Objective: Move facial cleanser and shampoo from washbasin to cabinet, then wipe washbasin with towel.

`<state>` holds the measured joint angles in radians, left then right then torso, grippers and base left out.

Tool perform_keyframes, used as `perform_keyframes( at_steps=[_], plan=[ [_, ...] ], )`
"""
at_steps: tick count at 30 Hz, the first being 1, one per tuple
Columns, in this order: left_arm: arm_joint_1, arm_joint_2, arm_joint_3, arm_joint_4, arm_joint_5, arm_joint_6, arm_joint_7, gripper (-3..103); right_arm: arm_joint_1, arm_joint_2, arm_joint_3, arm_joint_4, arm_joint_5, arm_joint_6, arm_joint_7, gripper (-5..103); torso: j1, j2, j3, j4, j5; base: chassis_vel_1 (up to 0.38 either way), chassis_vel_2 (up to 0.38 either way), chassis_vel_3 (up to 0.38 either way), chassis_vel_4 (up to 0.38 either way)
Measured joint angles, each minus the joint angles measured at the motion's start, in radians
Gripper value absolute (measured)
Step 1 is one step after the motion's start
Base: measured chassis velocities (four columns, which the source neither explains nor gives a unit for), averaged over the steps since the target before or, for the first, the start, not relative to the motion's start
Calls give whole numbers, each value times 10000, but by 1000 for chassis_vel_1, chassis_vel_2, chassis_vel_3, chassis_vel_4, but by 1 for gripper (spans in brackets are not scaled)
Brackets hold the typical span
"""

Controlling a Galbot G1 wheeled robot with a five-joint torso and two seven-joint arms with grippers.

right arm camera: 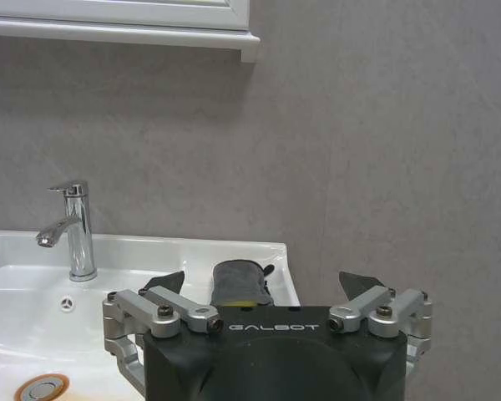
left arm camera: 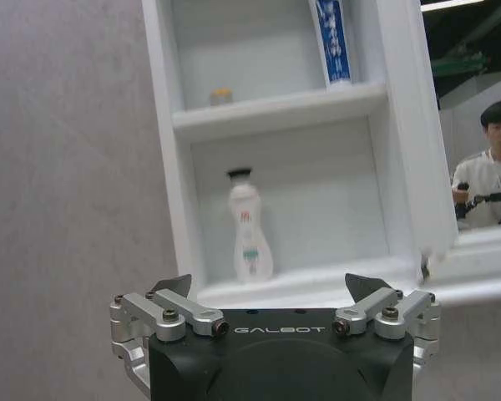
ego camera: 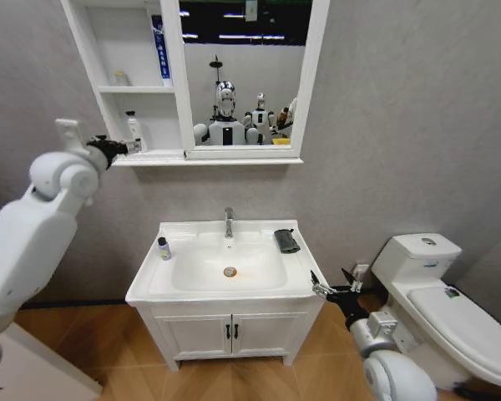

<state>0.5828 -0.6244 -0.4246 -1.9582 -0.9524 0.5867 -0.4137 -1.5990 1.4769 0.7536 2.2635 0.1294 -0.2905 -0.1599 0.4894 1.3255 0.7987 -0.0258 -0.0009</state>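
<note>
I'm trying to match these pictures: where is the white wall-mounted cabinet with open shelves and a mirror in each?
Head view: white wall-mounted cabinet above the white ceramic washbasin, left gripper at its lowest shelf.
Left wrist view: its open shelves straight ahead, a white plastic bottle on the lowest.
Right wrist view: its bottom ledge, high above the chrome faucet.
Shared landmark: the white mirror frame.

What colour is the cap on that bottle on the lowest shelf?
Black, on a white bottle; clearest in the left wrist view.
</note>
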Motion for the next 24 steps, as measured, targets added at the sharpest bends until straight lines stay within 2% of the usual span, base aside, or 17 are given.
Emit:
perform_keyframes(
  at_steps=[1,2,3,4,5,8,10,13,14,17,24],
  plan=[
    [1005,-93,-571,-300,273,-234,77,100,-1,13,-27,-1,-20,10,0,100,0,0,0,-1,1,0,0,0,0],
    [1005,-93,-571,-300,273,-234,77,100,-1,13,-27,-1,-20,10,0,100,0,0,0,-1,1,0,0,0,0],
    [2397,-372,-1120,-618,773,-714,248,100,-16,25,-67,-14,-53,36,-6,100,-1,0,0,3,3,0,0,0,0],
    [3054,-618,-1257,-711,1103,-1098,308,100,-40,40,-70,-16,-73,53,-9,100,-1,0,0,3,3,0,0,0,0],
    [3054,-618,-1257,-711,1103,-1098,308,100,-40,40,-70,-16,-73,53,-9,100,-1,0,0,3,3,0,0,0,0],
    [4178,-1530,-1215,-655,2037,-2060,411,100,-88,38,-59,39,-92,74,-11,100,-1,0,1,-4,6,0,0,0,0],
    [4264,-1678,-1177,-612,2218,-2159,451,100,-86,23,-54,52,-92,71,-10,100,-1,0,0,-3,7,0,0,0,0],
    [4621,-2438,-856,-112,3269,-2690,784,100,-106,-31,9,99,-53,61,-7,100,0,0,1,-4,9,0,0,0,0],
    [4621,-2438,-856,-112,3269,-2690,784,100,-106,-31,9,99,-53,61,-7,100,0,0,1,-4,9,0,0,0,0],
    [4893,-3207,-476,769,4299,-3340,1197,100,-191,-45,86,88,-1,110,-11,100,1,-1,2,-3,6,0,0,0,0],
    [4469,-3944,44,2383,4991,-3973,1908,100,-170,-86,111,10,86,121,-32,100,2,-2,2,-4,6,0,0,0,0]
  ],
)
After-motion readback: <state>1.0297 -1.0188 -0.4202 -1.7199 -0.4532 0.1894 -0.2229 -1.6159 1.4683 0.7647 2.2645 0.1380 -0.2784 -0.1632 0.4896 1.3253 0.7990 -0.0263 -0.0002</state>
